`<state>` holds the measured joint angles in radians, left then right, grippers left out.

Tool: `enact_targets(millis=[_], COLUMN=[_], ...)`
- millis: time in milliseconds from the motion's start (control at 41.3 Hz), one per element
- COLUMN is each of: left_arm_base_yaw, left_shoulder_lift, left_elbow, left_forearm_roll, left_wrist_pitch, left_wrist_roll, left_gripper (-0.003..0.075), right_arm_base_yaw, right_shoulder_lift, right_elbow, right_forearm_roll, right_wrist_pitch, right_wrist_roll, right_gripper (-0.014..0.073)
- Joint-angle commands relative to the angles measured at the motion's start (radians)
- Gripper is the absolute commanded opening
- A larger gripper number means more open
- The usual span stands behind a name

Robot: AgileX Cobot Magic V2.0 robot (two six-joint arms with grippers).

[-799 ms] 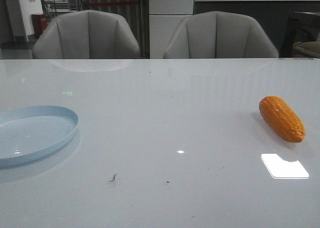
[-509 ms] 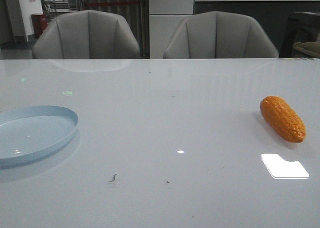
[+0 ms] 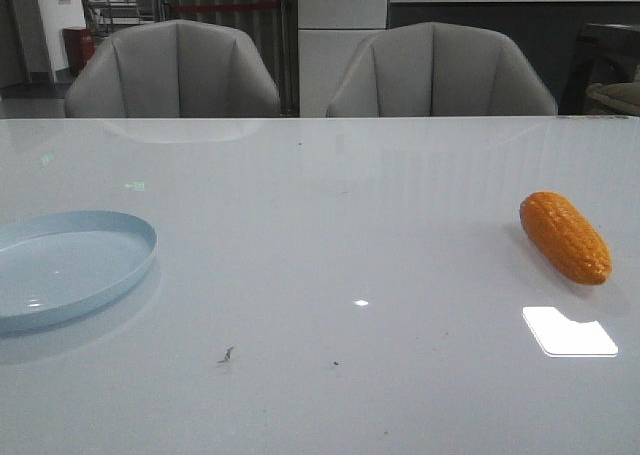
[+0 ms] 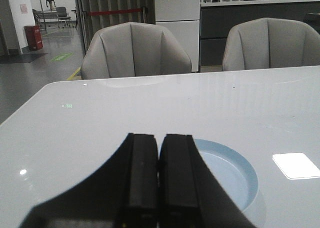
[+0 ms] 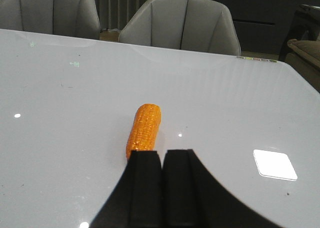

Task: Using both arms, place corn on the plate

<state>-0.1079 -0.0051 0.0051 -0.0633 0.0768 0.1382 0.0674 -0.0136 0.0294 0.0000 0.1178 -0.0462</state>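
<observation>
Orange corn (image 3: 565, 237) is noted lying on the white desk (image 3: 340, 235) at its right side, shifted only marginally from 0.8 s ago, well apart from the pale blue plate (image 3: 70, 265) at left; both the right claw (image 5: 161, 160) and left claw (image 4: 159, 148) are seen closed and empty, so pickup is judged not yet begun.

No readable text, label, brand, number or sign anywhere in these views.

The plate (image 3: 70, 265) runs off the front view's left edge; closed fingers (image 4: 142, 173) hide its near side.
</observation>
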Motion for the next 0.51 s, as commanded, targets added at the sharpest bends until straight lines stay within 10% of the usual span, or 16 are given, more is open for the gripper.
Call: enact_targets(millis=[0, 484], left_arm_base_yaw=[-0.008, -0.008], left_shoulder_lift=[-0.007, -0.007], left_elbow=[0.038, 0.024], left_forearm_roll=[-0.010, -0.010], left_wrist_pitch=[-0.129, -0.261], left_wrist_roll=[-0.011, -0.011], left_gripper=[0.0096, 0.0096], right_arm_base_yaw=[0.000, 0.000], right_shoulder_lift=[-0.020, -0.020], right_elbow=[-0.022, -0.022], right_forearm_roll=[-0.006, 0.000], right_wrist_pitch=[-0.143, -0.425], right_wrist_roll=[-0.009, -0.006], right_gripper=[0.0028, 0.0028])
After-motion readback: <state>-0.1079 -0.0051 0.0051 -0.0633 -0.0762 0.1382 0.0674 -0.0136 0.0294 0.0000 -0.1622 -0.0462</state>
